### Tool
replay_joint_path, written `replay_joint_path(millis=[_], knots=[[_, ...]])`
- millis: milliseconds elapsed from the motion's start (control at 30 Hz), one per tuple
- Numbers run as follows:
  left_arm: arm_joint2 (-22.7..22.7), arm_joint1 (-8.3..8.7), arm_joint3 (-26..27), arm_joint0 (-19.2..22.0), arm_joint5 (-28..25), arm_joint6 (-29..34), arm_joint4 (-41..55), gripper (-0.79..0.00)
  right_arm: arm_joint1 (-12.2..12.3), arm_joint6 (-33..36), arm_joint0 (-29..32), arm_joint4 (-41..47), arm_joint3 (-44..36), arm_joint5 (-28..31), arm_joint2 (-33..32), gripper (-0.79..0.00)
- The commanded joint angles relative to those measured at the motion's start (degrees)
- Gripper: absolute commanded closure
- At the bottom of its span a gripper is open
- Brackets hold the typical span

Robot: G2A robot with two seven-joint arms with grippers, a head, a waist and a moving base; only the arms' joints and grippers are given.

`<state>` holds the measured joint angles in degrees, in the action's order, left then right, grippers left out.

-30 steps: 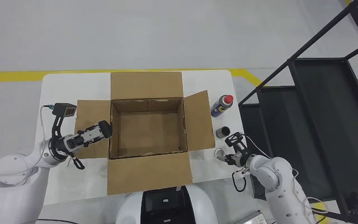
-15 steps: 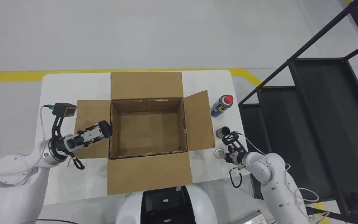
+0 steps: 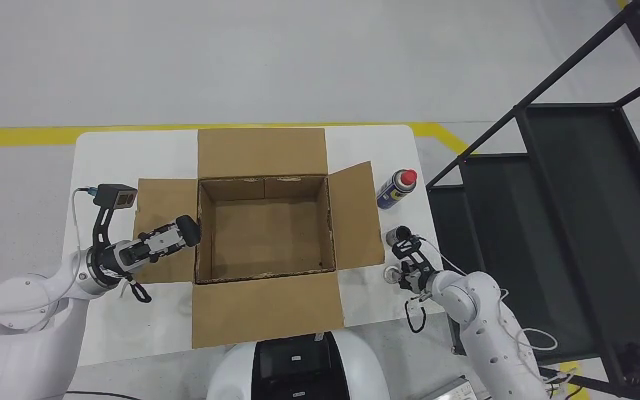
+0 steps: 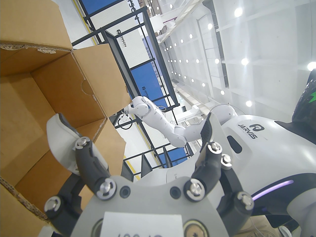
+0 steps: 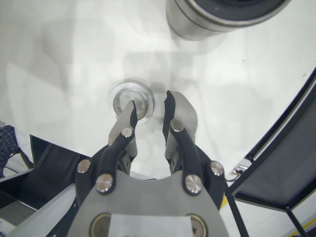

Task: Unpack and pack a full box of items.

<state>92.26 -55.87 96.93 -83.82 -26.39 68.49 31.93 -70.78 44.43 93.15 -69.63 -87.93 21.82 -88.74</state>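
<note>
My right gripper (image 5: 151, 102) hangs low over the table (image 3: 110, 160), just off the right flap of the box (image 3: 262, 152). Its jaws are at a narrow gap and hold nothing. The small metal ring (image 5: 132, 104) lies flat there on the side toward the box, but one fingertip (image 5: 133, 110) sits over the ring's middle instead of outside its rim. If I drop and close from here, I expect that finger to land on top and the other to shove the ring sideways. It could then skid toward the box. The gap also looks too tight to straddle it. The metal cylinder (image 5: 222, 6) stands near, just beside the right flap, and a wider opening or a swing could tip it toward the spray can (image 3: 397, 187) beyond. My left gripper (image 3: 180, 232) rests wide open and empty at the box's left flap, where a careless move could snag the cardboard.
</note>
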Motion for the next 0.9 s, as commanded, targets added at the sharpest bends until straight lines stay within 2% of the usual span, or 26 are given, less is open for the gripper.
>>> replay_joint_path(millis=[0, 33, 233, 367, 700, 867], knots=[[0.0, 0.0, 0.0, 0.0, 0.0, 0.0, 0.0, -0.785, 0.1, -0.1, -0.2, -0.1, 0.2, -0.3, 0.3, -0.065], [0.0, 0.0, 0.0, 0.0, 0.0, 0.0, 0.0, -0.785, 0.1, -0.1, -0.2, 0.0, 0.2, -0.4, 0.4, 0.0], [0.0, 0.0, 0.0, 0.0, 0.0, 0.0, 0.0, -0.785, 0.3, -0.8, -0.3, 0.3, -0.3, -1.0, 0.5, 0.0], [0.0, 0.0, 0.0, 0.0, 0.0, 0.0, 0.0, -0.785, 0.8, -1.7, 2.0, 1.7, -4.0, -1.0, -1.9, 0.0], [0.0, 0.0, 0.0, 0.0, 0.0, 0.0, 0.0, -0.785, 1.9, -4.4, 15.9, 11.2, -26.5, 2.5, -14.3, 0.0], [0.0, 0.0, 0.0, 0.0, 0.0, 0.0, 0.0, -0.785, 2.0, -14.1, 19.6, 10.6, -35.5, 4.5, -17.7, 0.0]])
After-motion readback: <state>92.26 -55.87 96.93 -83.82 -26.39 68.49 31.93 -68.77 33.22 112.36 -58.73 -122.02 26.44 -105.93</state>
